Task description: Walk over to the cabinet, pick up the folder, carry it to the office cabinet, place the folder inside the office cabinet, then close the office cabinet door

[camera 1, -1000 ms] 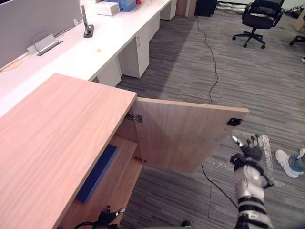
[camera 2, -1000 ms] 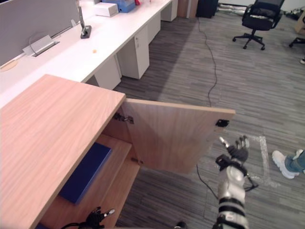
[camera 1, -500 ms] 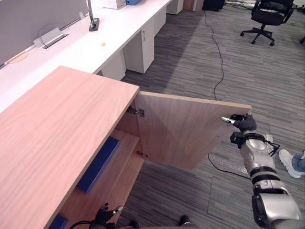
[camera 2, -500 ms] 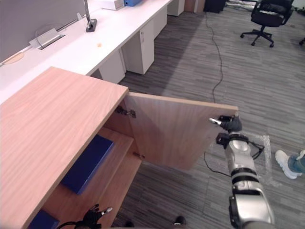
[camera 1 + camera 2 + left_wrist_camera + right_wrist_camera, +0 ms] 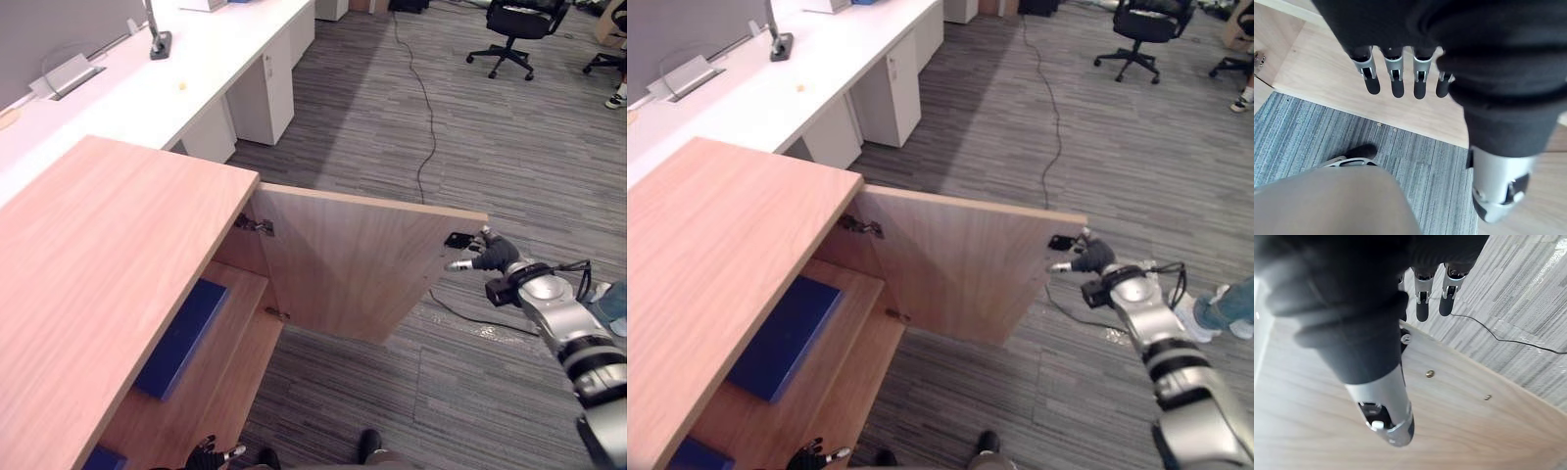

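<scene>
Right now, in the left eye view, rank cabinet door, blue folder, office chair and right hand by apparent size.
1. cabinet door
2. blue folder and office chair, alike; chair is farther off
3. right hand

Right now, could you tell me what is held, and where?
Nothing: the right hand, fingers straight, is at the door's free edge; the left hand is open.

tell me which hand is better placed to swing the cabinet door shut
Right. The right hand is at the free edge of the open door, beside its black latch, fingers straight. The left hand hangs low before the cabinet, far from that edge. The blue folder lies inside.
</scene>
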You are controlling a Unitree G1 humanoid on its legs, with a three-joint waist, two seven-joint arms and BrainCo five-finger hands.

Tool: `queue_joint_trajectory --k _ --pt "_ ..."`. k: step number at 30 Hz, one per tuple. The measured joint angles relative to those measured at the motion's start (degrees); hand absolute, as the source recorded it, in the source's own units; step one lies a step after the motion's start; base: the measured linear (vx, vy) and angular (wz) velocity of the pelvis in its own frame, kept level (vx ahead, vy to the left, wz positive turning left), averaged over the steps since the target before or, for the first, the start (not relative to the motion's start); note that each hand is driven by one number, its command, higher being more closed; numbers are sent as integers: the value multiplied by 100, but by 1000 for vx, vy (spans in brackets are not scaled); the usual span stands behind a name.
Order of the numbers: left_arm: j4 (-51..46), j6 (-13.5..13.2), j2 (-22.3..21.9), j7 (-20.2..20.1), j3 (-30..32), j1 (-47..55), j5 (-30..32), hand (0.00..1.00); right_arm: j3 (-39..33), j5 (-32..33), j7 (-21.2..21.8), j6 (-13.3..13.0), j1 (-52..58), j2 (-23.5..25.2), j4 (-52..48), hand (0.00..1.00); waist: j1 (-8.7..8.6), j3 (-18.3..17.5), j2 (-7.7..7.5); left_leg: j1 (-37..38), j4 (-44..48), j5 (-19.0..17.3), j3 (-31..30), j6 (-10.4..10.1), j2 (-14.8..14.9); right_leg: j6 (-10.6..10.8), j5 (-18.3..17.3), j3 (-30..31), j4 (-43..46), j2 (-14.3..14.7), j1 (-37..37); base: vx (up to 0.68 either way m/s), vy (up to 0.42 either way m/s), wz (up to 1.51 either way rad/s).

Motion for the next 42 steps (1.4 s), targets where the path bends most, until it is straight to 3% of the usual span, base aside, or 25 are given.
queue_joint_trajectory --k 3,5,7,14,19,25,27,33,39,40,42 --pt "-1 -15 35 -70 -72 6 121 0 423 -409 532 16 414 -173 -470 0 -37 0 -1 12 0 -4 31 -66 126 -36 -24 19 0 126 -6 7 -68 -8" --pt "0 -33 50 -92 -95 11 217 0 924 -1055 987 -5 734 -169 -862 0 -34 -4 -5 19 3 -6 107 -110 217 -79 -52 96 0 217 -44 -17 -50 -19" --pt "-3 -50 55 -103 -121 -14 313 0 1454 -1607 1484 -108 975 233 -1400 0 -9 -15 0 8 21 -9 186 -147 305 -113 -72 177 0 307 -101 -38 -53 -20" --pt "-5 -53 53 -162 -113 -78 339 0 2149 -1958 2138 -304 1420 926 -1684 0 181 -83 -21 -31 95 -46 271 -226 359 -162 -72 294 0 351 -161 -18 4 -7" --pt "0 -33 106 -115 111 -87 337 0 2681 -2125 2494 -305 1586 922 -1865 0 251 -244 -94 -98 192 -93 274 -233 376 -166 -69 308 0 354 -181 -4 5 -2" --pt "-3 -51 186 -328 223 -51 332 0 3047 -1985 3242 -153 2251 925 -2272 0 433 -364 -273 -189 234 -79 109 -221 354 -170 -76 146 -1 321 -145 -33 14 13" --pt "-4 -54 136 -404 323 45 305 0 3068 -1803 3312 -67 2294 926 -2344 0 460 -399 -356 -202 236 -53 70 -219 354 -176 -79 116 -2 318 -141 -49 12 9" --pt "-20 -55 121 -455 464 114 298 0 3058 -1960 3212 -60 2318 1073 -2227 0 627 -397 -380 -361 68 151 -245 -219 326 -198 -95 -196 -2 286 -167 -57 8 26" --pt "-170 -54 47 -437 565 119 219 0 2643 -2549 2739 -90 2312 2135 -941 0 835 -340 -462 -607 -191 465 -874 -220 282 -225 -174 -874 -2 281 -139 -24 -6 57" --pt "-191 -51 40 -418 582 118 178 0 2584 -2751 2631 -135 2298 2222 -792 0 876 -331 -472 -622 -215 495 -934 -228 276 -223 -184 -938 -2 281 -125 -25 6 62" --pt "-244 -49 13 -366 625 120 120 0 2056 -3458 2151 -230 2204 2871 276 0 968 -271 -492 -703 -221 547 -1228 -227 259 -205 -244 -1245 -2 285 3 -39 0 63"
